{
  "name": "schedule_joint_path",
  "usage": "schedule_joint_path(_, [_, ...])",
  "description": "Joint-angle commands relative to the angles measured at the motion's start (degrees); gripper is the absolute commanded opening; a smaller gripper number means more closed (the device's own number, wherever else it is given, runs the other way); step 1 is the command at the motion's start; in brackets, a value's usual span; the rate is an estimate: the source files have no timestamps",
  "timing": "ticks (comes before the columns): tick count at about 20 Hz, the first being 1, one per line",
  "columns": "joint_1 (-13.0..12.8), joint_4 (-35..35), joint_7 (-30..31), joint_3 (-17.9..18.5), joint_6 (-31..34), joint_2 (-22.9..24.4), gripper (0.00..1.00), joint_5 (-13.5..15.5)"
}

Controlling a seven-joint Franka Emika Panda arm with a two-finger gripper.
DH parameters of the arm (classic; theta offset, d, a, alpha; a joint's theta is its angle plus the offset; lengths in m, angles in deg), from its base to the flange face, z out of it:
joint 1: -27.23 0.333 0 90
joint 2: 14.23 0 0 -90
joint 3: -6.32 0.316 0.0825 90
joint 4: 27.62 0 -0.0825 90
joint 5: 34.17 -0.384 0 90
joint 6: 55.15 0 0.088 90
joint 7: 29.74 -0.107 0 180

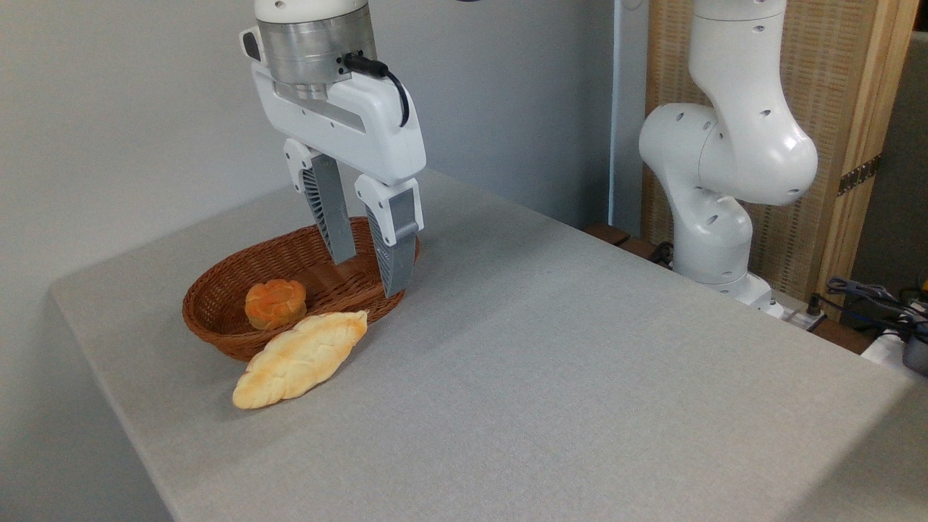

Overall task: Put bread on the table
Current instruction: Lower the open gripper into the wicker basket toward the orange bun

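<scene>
The bread, a small round orange-brown bun with a cracked top, lies inside the brown wicker basket, toward its left half. My gripper hangs open over the basket's right end, to the right of the bun and apart from it, with nothing between its grey fingers. The fingertips are well above the basket's rim. The table, covered in light grey cloth, spreads out to the right and front of the basket.
A long pale yellow braided loaf lies on the cloth, leaning against the basket's front rim. The arm's white base stands at the table's far right edge. Cables lie beyond the right edge.
</scene>
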Motion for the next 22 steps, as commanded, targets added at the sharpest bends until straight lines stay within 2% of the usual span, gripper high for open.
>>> schedule_joint_path(1, [-0.97,-0.23,1.05,-0.02,0.39,0.22,1.0,1.36])
schedule_joint_path(4, [-1.23,-0.94,1.06,-2.66,0.04,0.22,1.0,1.81])
schedule_joint_path(7, [-1.58,-1.29,1.06,-2.84,-1.8,0.22,1.0,2.42])
schedule_joint_path(8, [-2.28,-1.38,1.06,-2.85,-2.68,0.14,1.0,4.17])
schedule_joint_path(10, [-3.34,-3.92,1.06,-3.72,-7.93,-0.04,1.0,9.43])
schedule_joint_path(11, [-3.43,-5.85,1.06,-5.55,-11.7,-0.22,1.0,11.28])
schedule_joint_path(12, [-3.43,-7.78,1.06,-7.31,-15.74,-0.48,1.0,11.74])
schedule_joint_path(14, [-3.43,-11.38,1.14,-11.09,-22.52,-1.27,1.0,11.66])
schedule_joint_path(16, [-3.51,-13.33,1.23,-13.12,-26.32,-2.32,1.0,11.66])
schedule_joint_path(22, [-3.6,-14.82,1.14,-16.03,-28.52,-5.31,1.0,10.61])
